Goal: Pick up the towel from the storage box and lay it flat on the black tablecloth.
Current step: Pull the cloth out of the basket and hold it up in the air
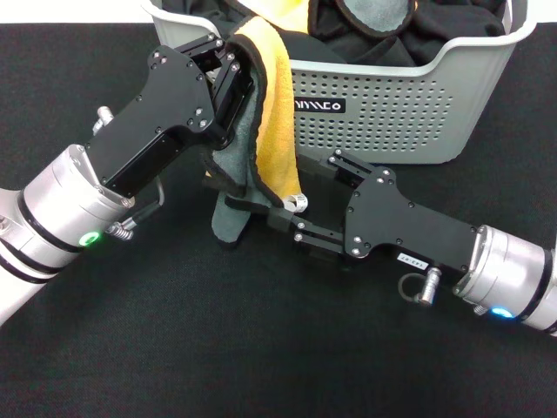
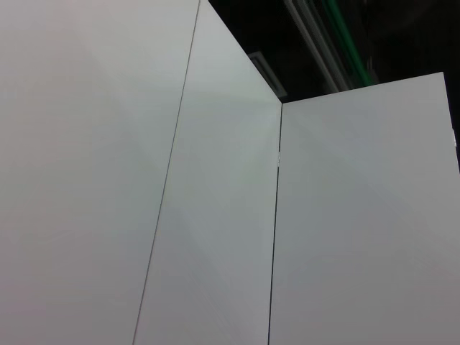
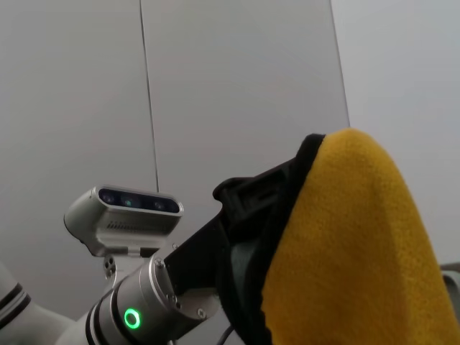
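Two grippers meet at the towel (image 1: 265,113), which hangs in a long vertical fold just in front of the storage box (image 1: 409,104), near the far edge of the black tablecloth (image 1: 218,348). Its upper end is clamped in the left gripper (image 1: 237,77); its yellow face shows outward. Low on the fold, the right gripper (image 1: 274,209) reaches in from the right, touching the grey-green part; its fingers have not closed yet. Probably the right needs a lower corner before spreading.
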